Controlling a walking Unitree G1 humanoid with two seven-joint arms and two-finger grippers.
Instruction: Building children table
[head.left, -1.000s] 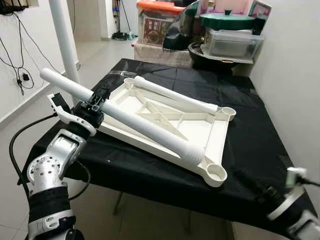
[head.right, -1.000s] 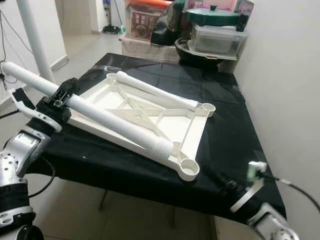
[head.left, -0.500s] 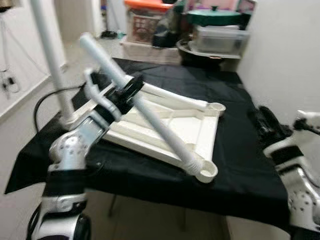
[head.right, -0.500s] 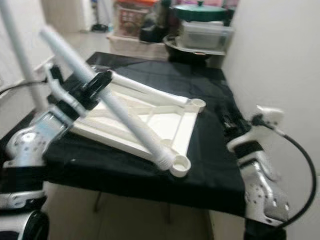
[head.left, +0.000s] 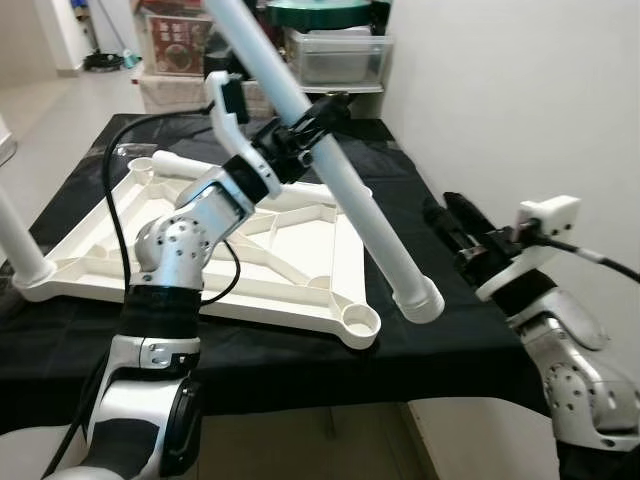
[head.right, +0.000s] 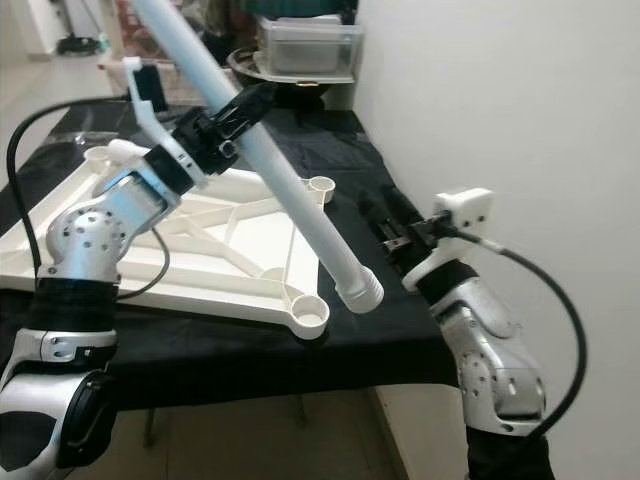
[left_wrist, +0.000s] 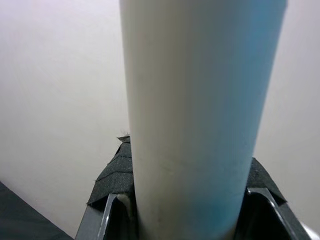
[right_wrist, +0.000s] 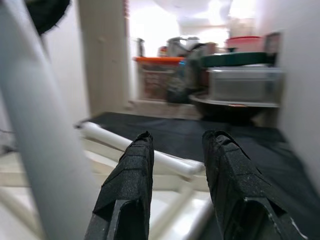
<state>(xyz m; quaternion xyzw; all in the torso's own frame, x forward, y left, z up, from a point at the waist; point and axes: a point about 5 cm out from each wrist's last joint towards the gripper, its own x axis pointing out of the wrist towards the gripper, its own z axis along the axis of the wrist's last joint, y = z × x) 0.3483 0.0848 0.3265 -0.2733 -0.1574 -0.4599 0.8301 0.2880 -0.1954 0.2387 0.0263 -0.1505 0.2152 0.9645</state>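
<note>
Clearly early on, the left end effector (head.left: 300, 130) clamps a white table leg (head.left: 340, 190) slanting above the upturned white table frame (head.left: 300, 300) on the black tabletop (head.left: 470, 330), its corner socket (head.left: 360, 322) unfilled, while the right end effector (right_wrist: 175, 165) hovers parted, empty

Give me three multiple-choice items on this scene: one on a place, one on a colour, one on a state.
1. Where does the table leg's lower end hang?
A. seated in a socket
B. in the air past the tabletop frame's near corner
C. on the floor

2. What colour is the cloth?
A. black
B. red
C. white

3. How are the right gripper's jaws?
A. shut on the leg
B. holding the frame
C. open and empty

Key: 1 B, the end floats beside the corner socket; 2 A, black all over; 3 C, a gap shows between the fingers.
</note>
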